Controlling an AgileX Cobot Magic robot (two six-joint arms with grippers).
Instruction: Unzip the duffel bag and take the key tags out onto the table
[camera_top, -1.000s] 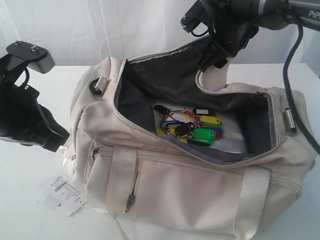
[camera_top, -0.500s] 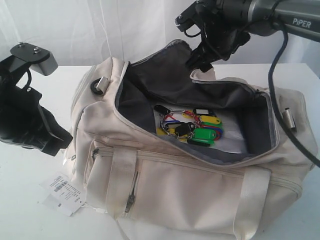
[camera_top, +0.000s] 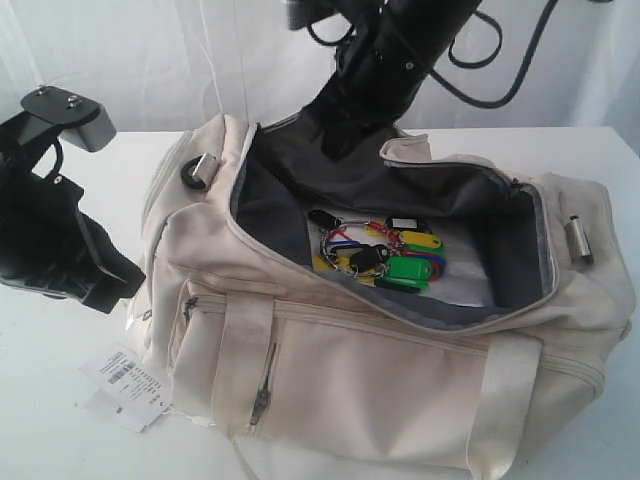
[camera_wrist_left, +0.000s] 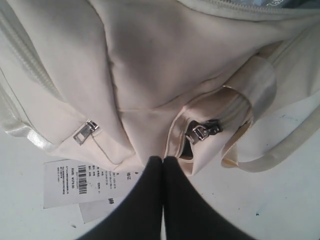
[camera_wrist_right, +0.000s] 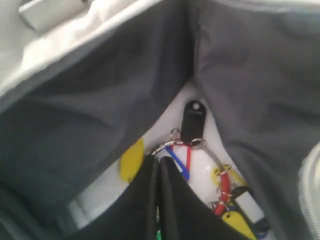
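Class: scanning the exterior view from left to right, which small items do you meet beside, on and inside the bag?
White paper barcode label → silver metal clip → bunch of colourful plastic key tags → silver metal cylinder.

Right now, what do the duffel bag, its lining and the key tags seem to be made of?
Duffel bag: cream woven cloth, matte, probably canvas; it creases softly and shows stitched seams. Lining: thin dark grey fabric, perhaps nylon, folding loosely. Key tags: smooth coloured plastic, by their bright, even surfaces. Rings: metal, silvery and glinting.
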